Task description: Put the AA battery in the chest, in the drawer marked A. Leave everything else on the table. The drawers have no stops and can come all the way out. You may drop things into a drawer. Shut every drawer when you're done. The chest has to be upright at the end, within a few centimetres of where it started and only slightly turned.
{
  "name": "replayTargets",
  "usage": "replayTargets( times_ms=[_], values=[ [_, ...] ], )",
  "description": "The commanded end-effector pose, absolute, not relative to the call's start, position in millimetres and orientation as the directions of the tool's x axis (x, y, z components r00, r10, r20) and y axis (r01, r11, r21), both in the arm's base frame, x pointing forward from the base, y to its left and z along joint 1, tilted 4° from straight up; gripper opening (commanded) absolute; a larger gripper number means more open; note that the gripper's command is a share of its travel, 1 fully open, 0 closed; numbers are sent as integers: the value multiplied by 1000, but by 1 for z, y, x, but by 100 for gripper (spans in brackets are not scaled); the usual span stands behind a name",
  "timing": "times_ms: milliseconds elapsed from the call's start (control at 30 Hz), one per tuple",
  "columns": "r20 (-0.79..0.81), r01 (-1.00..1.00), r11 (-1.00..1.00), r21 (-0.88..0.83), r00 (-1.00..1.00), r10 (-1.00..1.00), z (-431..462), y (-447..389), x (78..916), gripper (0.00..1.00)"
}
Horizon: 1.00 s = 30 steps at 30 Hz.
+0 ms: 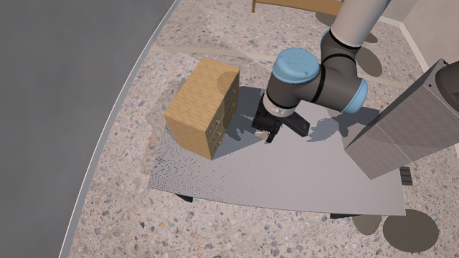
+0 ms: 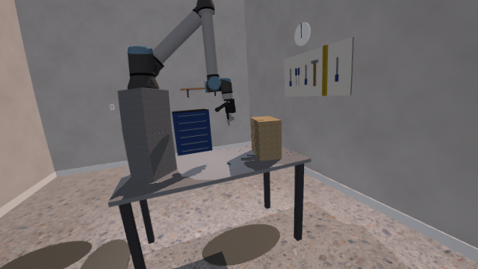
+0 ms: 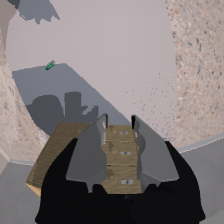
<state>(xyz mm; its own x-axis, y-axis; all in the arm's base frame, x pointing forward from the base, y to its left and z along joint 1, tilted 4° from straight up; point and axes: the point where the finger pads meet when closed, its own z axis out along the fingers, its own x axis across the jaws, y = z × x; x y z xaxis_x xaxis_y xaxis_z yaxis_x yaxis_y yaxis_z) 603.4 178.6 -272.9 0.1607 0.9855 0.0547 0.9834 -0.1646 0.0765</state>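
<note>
The wooden chest (image 1: 201, 94) (image 2: 270, 140) (image 3: 55, 150) stands upright at one end of the table. Its drawers look shut; their label letters are too small to read. A small green object (image 2: 228, 163) (image 3: 50, 65), apparently the AA battery, lies on the table in front of the chest, at the edge of a shadow. My gripper (image 1: 265, 137) (image 2: 230, 122) (image 3: 119, 115) is partly open, with nothing between its fingertips. It hangs well above the table, out in front of the chest. In the wrist view the fingers hide part of the drawer fronts.
The grey table (image 1: 305, 179) (image 2: 209, 158) carries the chest. The arm's tall grey pedestal (image 1: 405, 132) (image 2: 134, 131) stands at the opposite end. A blue cabinet (image 2: 192, 132) stands beyond the table, and a tool board (image 2: 343, 67) hangs on the wall.
</note>
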Motion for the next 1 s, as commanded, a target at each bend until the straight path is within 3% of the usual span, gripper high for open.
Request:
replayTargets(
  times_ms=[0, 867, 900, 967],
  values=[
    [54, 986, -163, 40, 160, 986, -270, 179, 601, 20],
    [54, 986, -162, 31, 161, 986, -269, 179, 601, 20],
    [54, 986, -162, 31, 161, 986, -269, 179, 601, 100],
    [54, 986, -162, 31, 161, 986, -269, 179, 601, 100]
  ],
)
